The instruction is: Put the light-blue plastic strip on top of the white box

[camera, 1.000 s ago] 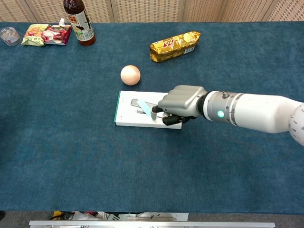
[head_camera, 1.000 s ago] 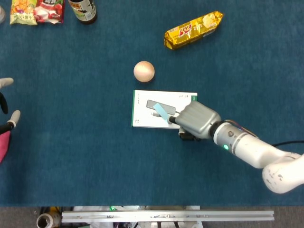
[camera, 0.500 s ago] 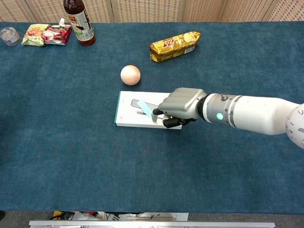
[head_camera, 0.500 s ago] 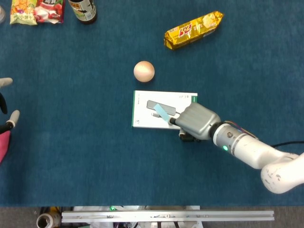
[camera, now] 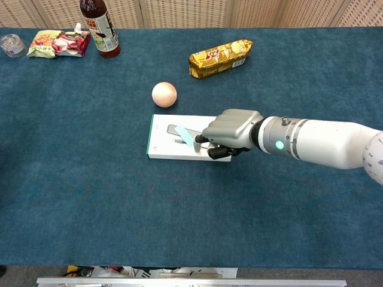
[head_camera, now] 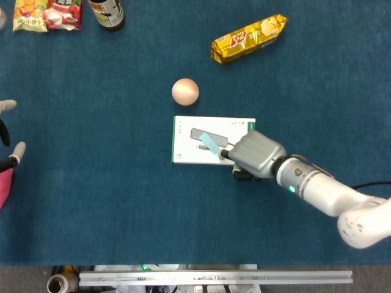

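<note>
The white box (head_camera: 190, 139) (camera: 163, 142) lies flat in the middle of the blue table. A light-blue plastic strip (head_camera: 211, 144) (camera: 186, 137) slants over its top, one end tucked under my right hand's fingertips. My right hand (head_camera: 256, 155) (camera: 232, 130) covers the box's right end, fingers curled down, and it presses on the strip. At the left edge of the head view I see only fingertips of my left hand (head_camera: 8, 135). The chest view does not show it.
A beige ball (head_camera: 185, 91) (camera: 164, 94) sits just behind the box. A yellow snack packet (head_camera: 248, 38) (camera: 219, 57) lies further back. A bottle (camera: 99, 28) and a snack bag (camera: 58, 43) stand at the back left.
The white box has slid a little to the right together with my right hand and the strip.
</note>
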Robot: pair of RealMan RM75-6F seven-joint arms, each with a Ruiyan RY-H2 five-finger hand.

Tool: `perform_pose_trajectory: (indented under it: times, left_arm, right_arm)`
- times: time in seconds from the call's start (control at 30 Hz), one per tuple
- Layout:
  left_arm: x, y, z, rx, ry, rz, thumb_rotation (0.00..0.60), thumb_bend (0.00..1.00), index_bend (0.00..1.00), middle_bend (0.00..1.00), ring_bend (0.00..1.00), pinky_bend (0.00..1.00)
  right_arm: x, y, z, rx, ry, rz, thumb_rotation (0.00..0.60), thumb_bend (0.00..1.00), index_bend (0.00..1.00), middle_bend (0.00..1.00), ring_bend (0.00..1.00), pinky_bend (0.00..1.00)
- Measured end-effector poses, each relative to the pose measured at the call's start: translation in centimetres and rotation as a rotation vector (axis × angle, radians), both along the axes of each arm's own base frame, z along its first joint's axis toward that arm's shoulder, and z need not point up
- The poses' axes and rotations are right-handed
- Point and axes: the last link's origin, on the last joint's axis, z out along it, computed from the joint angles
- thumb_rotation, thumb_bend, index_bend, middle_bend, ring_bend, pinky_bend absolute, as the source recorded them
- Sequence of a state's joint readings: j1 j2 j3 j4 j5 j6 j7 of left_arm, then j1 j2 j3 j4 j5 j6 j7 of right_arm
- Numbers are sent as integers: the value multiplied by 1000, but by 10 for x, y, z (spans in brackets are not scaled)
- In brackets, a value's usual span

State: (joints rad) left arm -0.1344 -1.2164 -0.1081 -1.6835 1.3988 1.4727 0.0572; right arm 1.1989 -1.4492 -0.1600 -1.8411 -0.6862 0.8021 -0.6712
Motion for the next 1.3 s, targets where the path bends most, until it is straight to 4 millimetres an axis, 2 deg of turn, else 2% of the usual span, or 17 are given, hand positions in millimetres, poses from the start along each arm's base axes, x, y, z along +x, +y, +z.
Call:
perform_pose_trajectory:
  times: [0.5,0.7,0.9,0.97,1.03,1.1,1.2,1.3]
  left_arm:
    - [3,0,-1,-4,1,-6,600,236,257,667,693,821]
    - [2,0,1,5,-1,-4,600,236,256,666,691,821]
    - [-1,1,3,12,0,-3,600,236,253,641,650,816]
    - [-4,1,4,18,0,-2,600,236,252,622,629,794]
    - [-5,2,5,24,-2,-4,600,236,252,597,598,754]
    - [-6,3,6,30,0,-7,600,236,252,572,562,719]
    - [-8,4,7,36,5,-12,600,236,252,536,511,648]
    - [-9,5,8,37,14,-13,600,236,252,506,475,594]
  right_arm:
    - [-7,0,7,-13,6,-12,0,1000,249,1000,1000,1000]
    - [-5,-1,21,-47,-34,-22,0,1000,249,1000,1000,1000]
    - [-20,-8,59,-164,-61,-66,0,979,249,1000,1000,1000]
    - [-33,-9,77,-220,-69,-101,0,843,249,1000,1000,1000]
    - [-49,-7,96,-283,-76,-145,0,668,249,1000,1000,1000]
    - [-63,-5,112,-340,-84,-185,0,598,248,977,1000,1000]
    - [-87,3,137,-442,-99,-252,0,538,233,837,919,1000]
    - [-111,14,161,-550,-123,-317,0,514,211,679,741,966]
